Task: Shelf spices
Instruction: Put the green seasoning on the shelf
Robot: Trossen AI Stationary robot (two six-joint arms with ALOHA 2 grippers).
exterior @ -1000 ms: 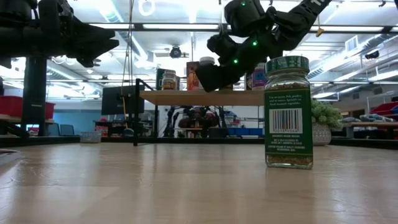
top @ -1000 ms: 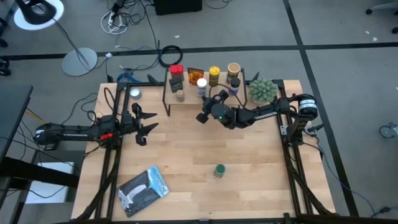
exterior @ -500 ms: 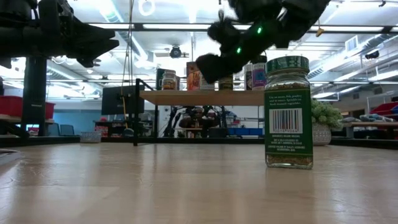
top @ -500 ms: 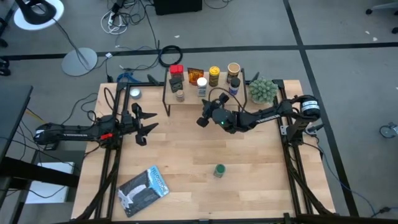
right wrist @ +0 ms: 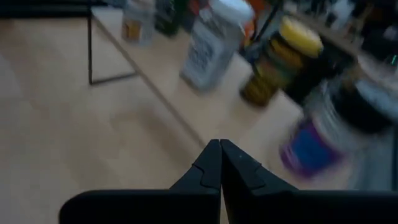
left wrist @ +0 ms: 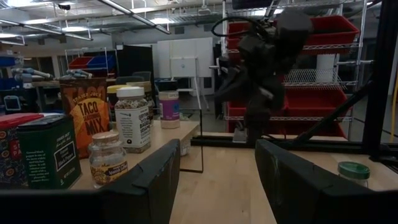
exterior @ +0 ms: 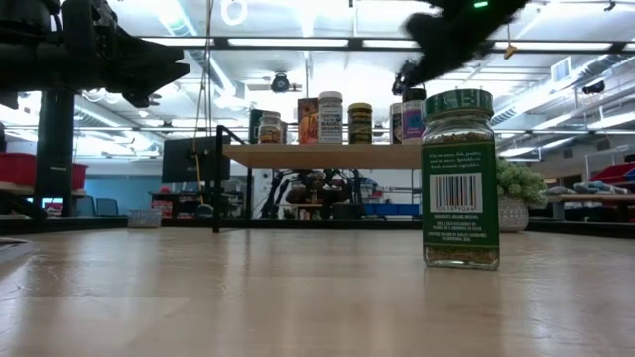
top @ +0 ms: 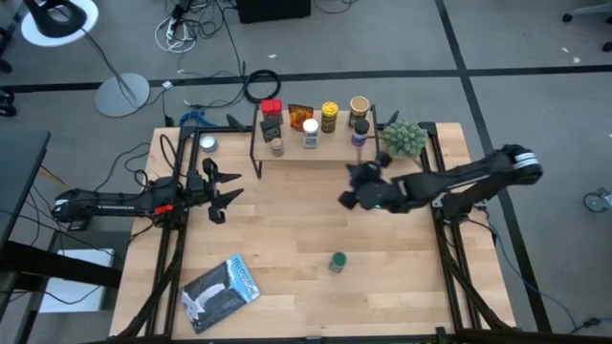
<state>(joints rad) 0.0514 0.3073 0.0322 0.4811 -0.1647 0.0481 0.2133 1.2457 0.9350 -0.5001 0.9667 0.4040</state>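
The shelf (top: 311,151) stands at the table's far edge on thin black legs. Several spices stand on its board: a red tin (top: 271,107), an orange packet (top: 299,117), a white jar (top: 311,136), a yellow-lidded jar (top: 330,117) and a dark jar with a purple label (top: 360,132). One green-lidded jar (top: 337,261) stands upright on the tabletop, large in the low view (exterior: 458,178). My right gripper (top: 346,200) hovers between shelf and green jar, shut and empty (right wrist: 219,148). My left gripper (top: 226,182) waits open at the table's left side (left wrist: 214,171).
A spiky green plant (top: 404,139) sits right of the shelf, near my right arm. A flat blue-grey packet (top: 222,291) lies at the near left corner. A small silver lid (top: 207,144) lies left of the shelf. Bare wood spreads across the table's middle.
My right gripper has drawn back from the shelf's front edge, moving toward the table's right and near edges and rising in the low view. With it gone, the white jar and its neighbours show standing on the shelf. The green jar has stayed put.
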